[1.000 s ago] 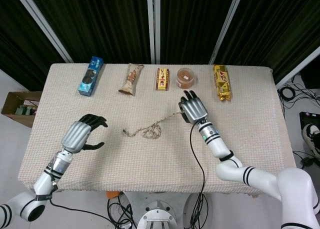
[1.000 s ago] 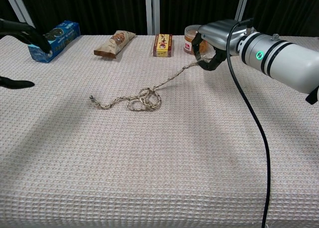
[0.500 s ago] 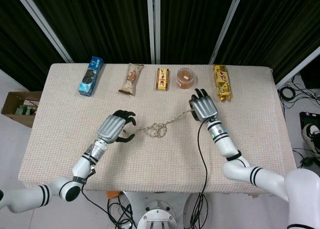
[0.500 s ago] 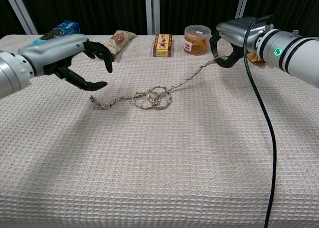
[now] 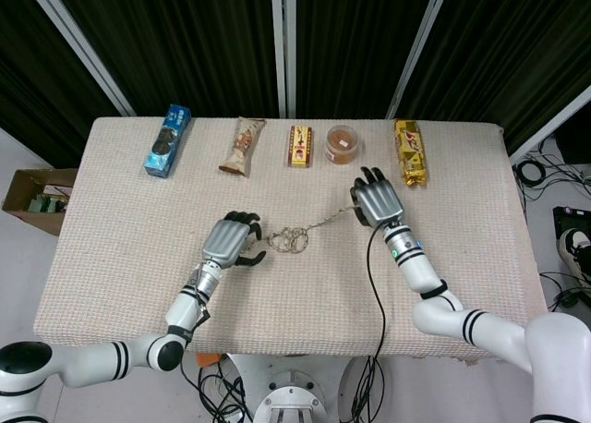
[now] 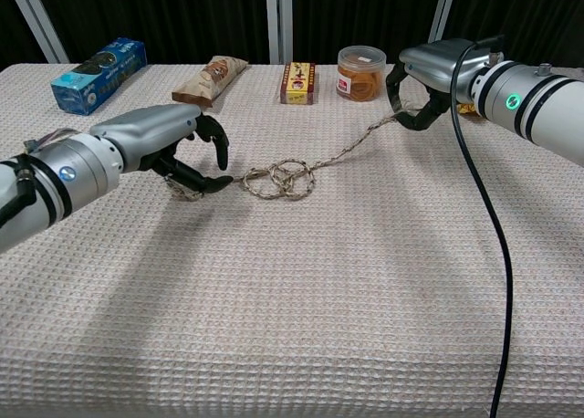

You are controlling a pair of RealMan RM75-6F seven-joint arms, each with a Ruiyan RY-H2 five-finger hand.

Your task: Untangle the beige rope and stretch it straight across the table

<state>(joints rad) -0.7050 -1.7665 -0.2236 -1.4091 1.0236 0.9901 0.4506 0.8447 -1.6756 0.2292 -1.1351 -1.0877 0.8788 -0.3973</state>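
The beige rope (image 5: pixel 294 240) lies mid-table with a loose knot of loops (image 6: pixel 283 178) at its middle. From the knot its right stretch rises off the cloth to my right hand (image 5: pixel 377 201), which pinches that end (image 6: pixel 429 71) in front of the jar. My left hand (image 5: pixel 229 241) hovers over the rope's left end (image 6: pixel 187 192). Its fingers (image 6: pixel 214 135) curve above the end and the thumb sits beside it, with a gap between them.
Along the far edge stand a blue biscuit box (image 5: pixel 167 141), a snack bag (image 5: pixel 243 146), a red box (image 5: pixel 300 146), an orange-filled jar (image 5: pixel 343 143) and a yellow pack (image 5: pixel 410 152). A black cable (image 6: pixel 484 217) hangs from my right forearm. A cardboard box (image 5: pixel 32 197) sits on the floor at left.
My left hand has swept in from the left edge to the rope's left end. My right hand moved right with its end, keeping that stretch at the same height and dragging the knot rightward.
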